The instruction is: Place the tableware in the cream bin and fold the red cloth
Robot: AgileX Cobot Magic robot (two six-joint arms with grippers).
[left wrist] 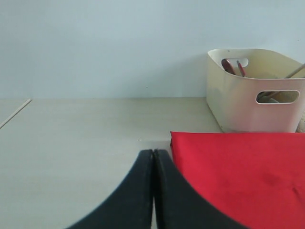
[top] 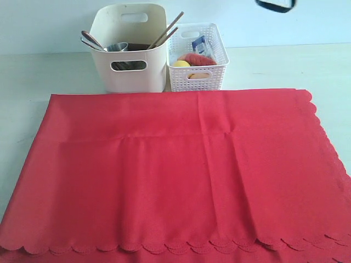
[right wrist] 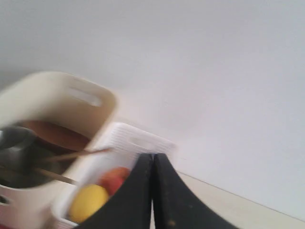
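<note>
**Both pairs of jaws pressed together, nothing held**

Left wrist view: the left gripper (left wrist: 153, 152) has its two black fingers closed flat against each other, with nothing between them. It hangs over the bare pale table (left wrist: 81, 138), just beside a corner of the red cloth (left wrist: 238, 176). The cream bin (left wrist: 248, 105) stands at the cloth's far edge. Two reddish utensil handles (left wrist: 228, 66) lean against its inner wall.

Right wrist view: the right gripper (right wrist: 153, 155) is also closed tight and empty. This picture is blurred. The gripper is raised above the white basket (right wrist: 131, 140), where a lemon (right wrist: 88, 202) and some red food (right wrist: 113, 179) show. The bin sits touching the basket, and the chopsticks (right wrist: 71, 155) lie slanted in it over something dark and something brown that I cannot make out.

Exterior view: neither gripper can be made out; only a dark curved piece (top: 274, 5) shows at the top edge, too cut off to identify. The cloth lies flat and creased over the near part of the table. Two rows of scallops lie one over the other along its near edge. At the far edge stand the bin on the left and the basket on the right, side by side. The chopsticks stick out over the bin's right rim toward the basket. The utensil handles lean at its left, beside a steel cup (top: 117, 47).
</note>
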